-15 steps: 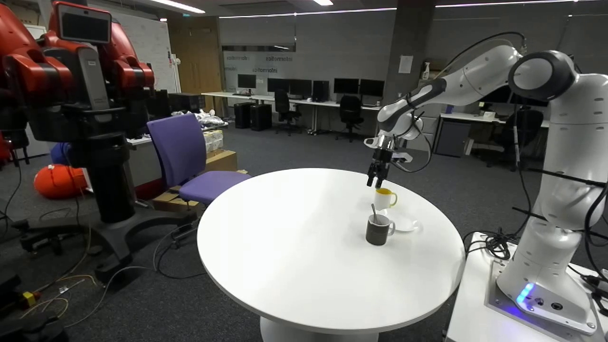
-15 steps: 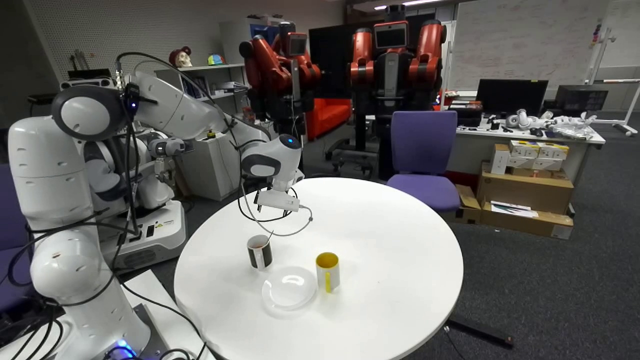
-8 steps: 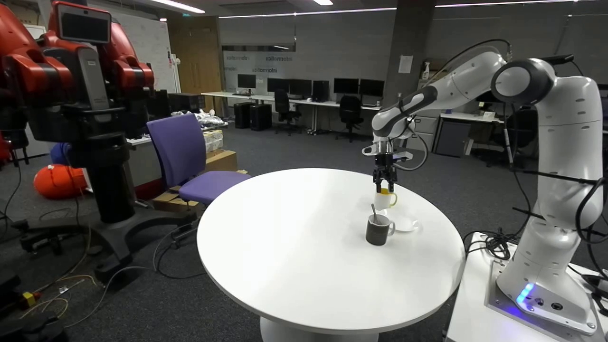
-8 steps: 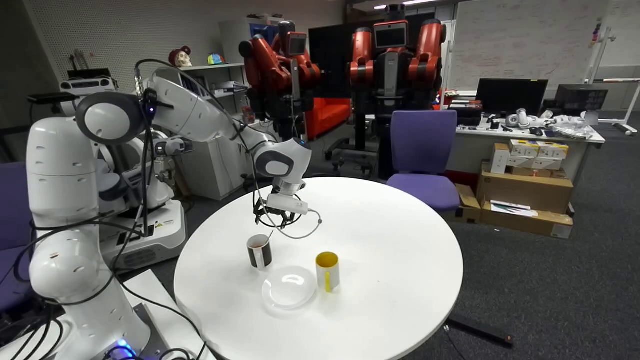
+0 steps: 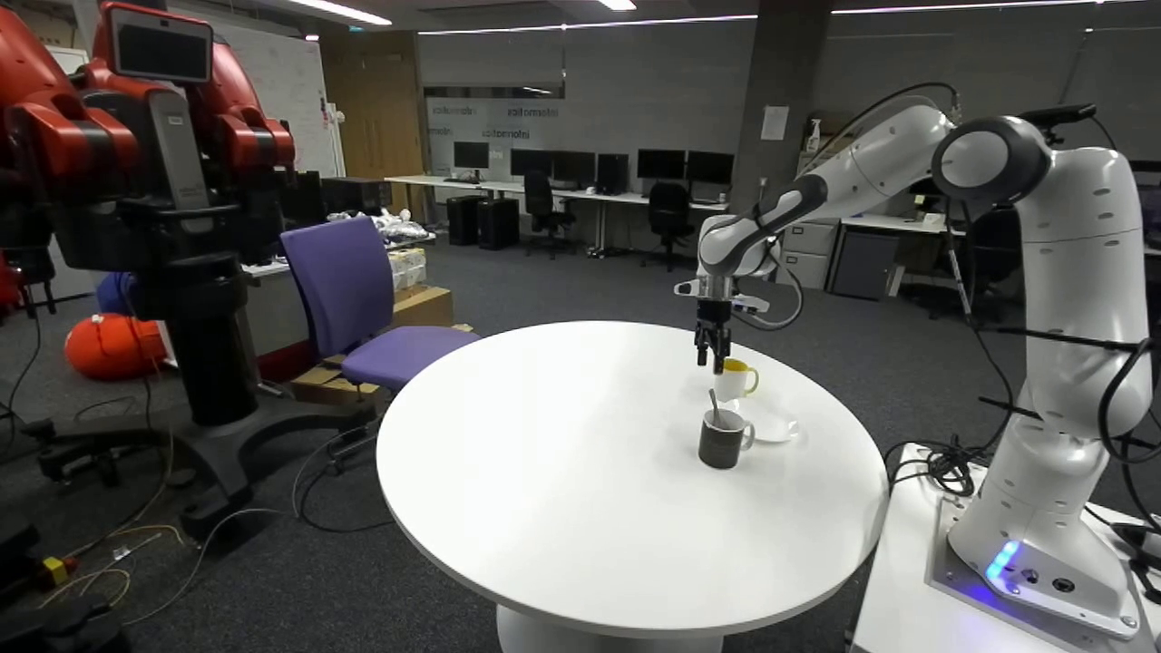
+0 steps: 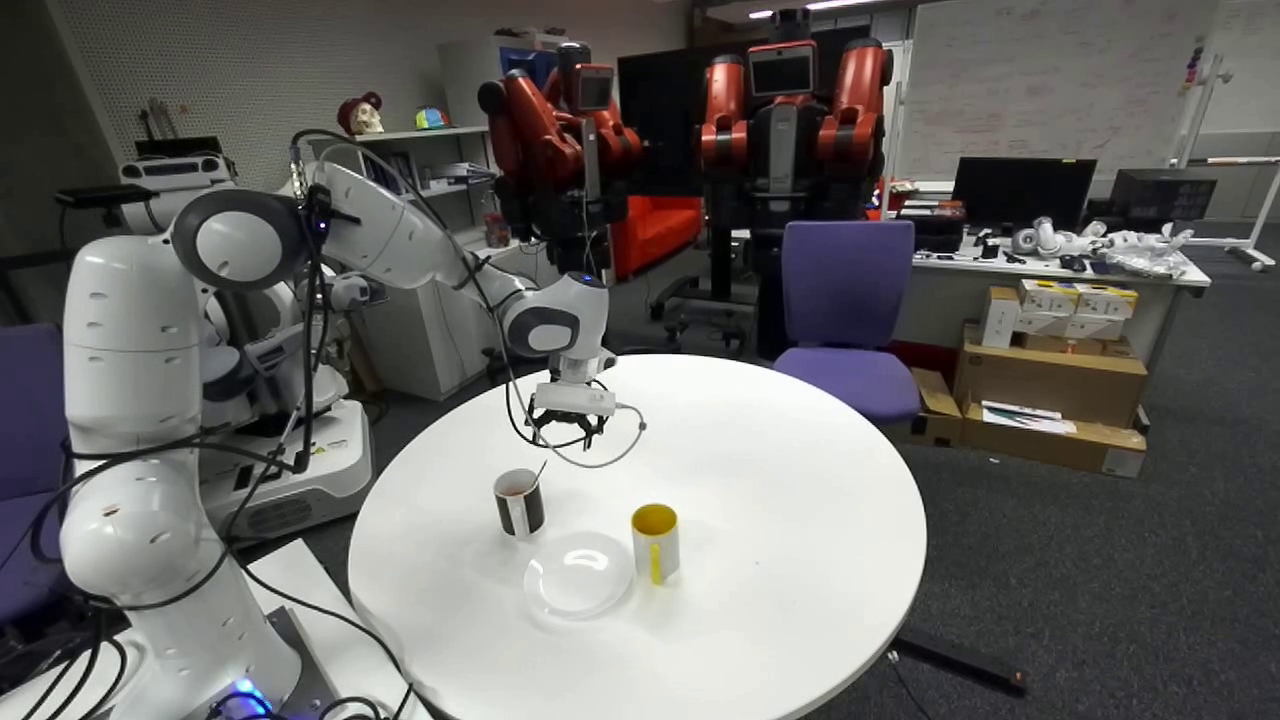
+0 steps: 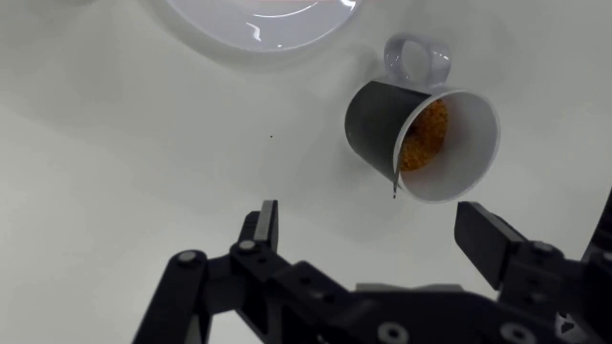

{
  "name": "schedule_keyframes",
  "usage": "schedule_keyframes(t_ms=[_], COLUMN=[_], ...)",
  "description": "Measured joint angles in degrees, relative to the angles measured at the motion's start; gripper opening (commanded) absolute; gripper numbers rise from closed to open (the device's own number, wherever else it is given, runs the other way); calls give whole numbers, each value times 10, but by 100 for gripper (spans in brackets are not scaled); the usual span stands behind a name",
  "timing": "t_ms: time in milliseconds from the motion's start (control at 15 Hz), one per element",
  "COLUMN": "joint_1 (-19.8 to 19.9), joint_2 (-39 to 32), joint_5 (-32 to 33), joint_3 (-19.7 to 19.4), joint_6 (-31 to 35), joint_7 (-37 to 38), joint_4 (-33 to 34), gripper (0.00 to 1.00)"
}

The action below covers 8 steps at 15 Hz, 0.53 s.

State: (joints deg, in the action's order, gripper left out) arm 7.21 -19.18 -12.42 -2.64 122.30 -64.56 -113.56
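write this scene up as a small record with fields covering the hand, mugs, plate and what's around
hand state: black two-fingered hand open, pointing down, holding nothing
nearest thing: black-and-white cylindrical mug, upright, no contact visible
mug contents: orange-brown granular filling; thin grey metal-looking utensil leaning against the rim
other mug: white cylindrical mug with yellow inside and yellow handle, upright
plate: round glossy white plate, beside both mugs
support: round white table under mugs and plate
beyond table: purple padded chair, visible in both exterior views
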Motion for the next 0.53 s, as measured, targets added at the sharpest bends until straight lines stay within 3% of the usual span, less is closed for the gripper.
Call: schedule_keyframes(t_ms=[533], joint_1=[2], joint_2=[-1], joint_5=[-6], joint_3=[20], joint_6=[4], joint_7=[20], joint_4=[-21], gripper=[100])
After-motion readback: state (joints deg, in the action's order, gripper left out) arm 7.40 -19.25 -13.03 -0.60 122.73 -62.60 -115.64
